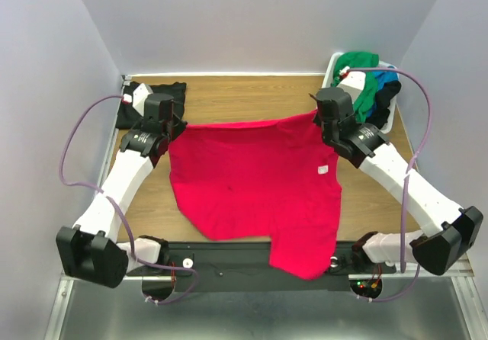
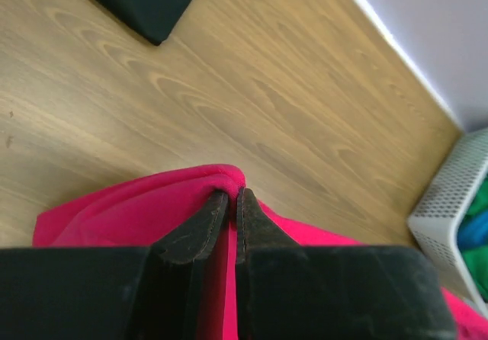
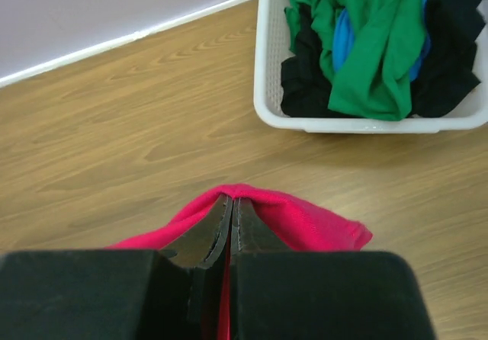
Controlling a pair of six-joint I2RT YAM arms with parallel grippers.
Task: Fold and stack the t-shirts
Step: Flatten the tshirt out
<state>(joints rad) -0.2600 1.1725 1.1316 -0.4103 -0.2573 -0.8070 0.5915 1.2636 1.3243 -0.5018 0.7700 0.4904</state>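
Note:
A large pinkish-red t-shirt (image 1: 259, 187) with a small white tag (image 1: 322, 170) lies spread over the table's middle, its lower part hanging over the front edge. My left gripper (image 1: 174, 126) is shut on its far left corner (image 2: 221, 180). My right gripper (image 1: 324, 123) is shut on its far right corner (image 3: 252, 199). A black t-shirt (image 1: 156, 96) lies folded at the far left, also in the left wrist view (image 2: 145, 1). Green, blue and black shirts (image 3: 366, 35) fill the basket.
A white plastic laundry basket (image 1: 333, 64) stands at the far right corner, and shows in the right wrist view (image 3: 263, 88) and the left wrist view (image 2: 450, 203). White walls close the table's back and sides. Bare wood (image 1: 244, 96) lies beyond the red shirt.

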